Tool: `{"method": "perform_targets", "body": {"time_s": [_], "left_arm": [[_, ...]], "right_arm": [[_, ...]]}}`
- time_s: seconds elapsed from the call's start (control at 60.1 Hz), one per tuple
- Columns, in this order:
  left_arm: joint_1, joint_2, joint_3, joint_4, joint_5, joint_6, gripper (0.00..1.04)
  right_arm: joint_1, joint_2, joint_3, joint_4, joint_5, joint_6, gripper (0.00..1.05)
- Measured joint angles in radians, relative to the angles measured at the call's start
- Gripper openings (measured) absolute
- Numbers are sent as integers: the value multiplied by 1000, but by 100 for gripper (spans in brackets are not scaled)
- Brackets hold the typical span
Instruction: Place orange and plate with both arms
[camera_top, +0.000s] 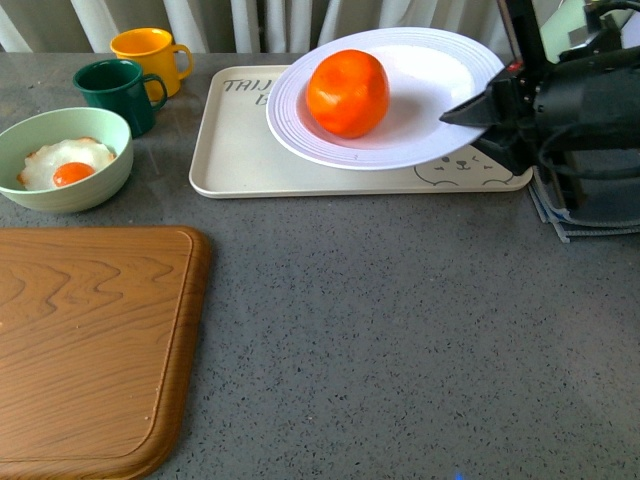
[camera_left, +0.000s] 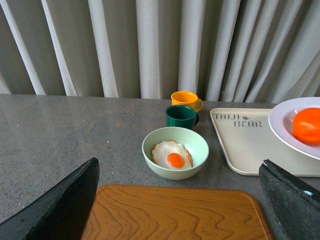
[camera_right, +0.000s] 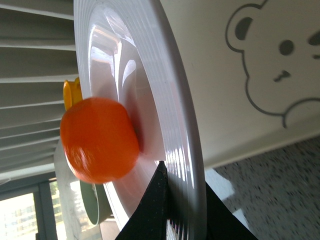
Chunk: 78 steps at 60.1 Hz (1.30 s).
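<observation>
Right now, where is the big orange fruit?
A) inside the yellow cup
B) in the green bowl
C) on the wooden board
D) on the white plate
D: the orange sits on the white plate, and the right gripper pinches the plate's rim.

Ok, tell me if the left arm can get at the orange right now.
Probably yes. The orange lies uncovered in the plate. The right gripper pinches only the rim on its own side. The left gripper is open, and only bare tray lies on that side.
</observation>
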Motion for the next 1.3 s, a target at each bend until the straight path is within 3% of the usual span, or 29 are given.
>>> {"method": "perform_targets", "body": {"time_s": [0.383,0.783,0.916,1.099,1.299], "left_arm": [[0,0,0,0,0,0,96],[0,0,0,0,0,0,96],[0,0,0,0,0,0,96],[0,0,0,0,0,0,96],[0,0,0,0,0,0,96]], "right_arm": [[49,272,299,-74,15,25,3],[58,345,438,-133,23,10,3],[58,348,448,-142,27,-5,21],[55,331,400,-135,31,-60,63],[42,222,266,-100,31,-155,92]]}}
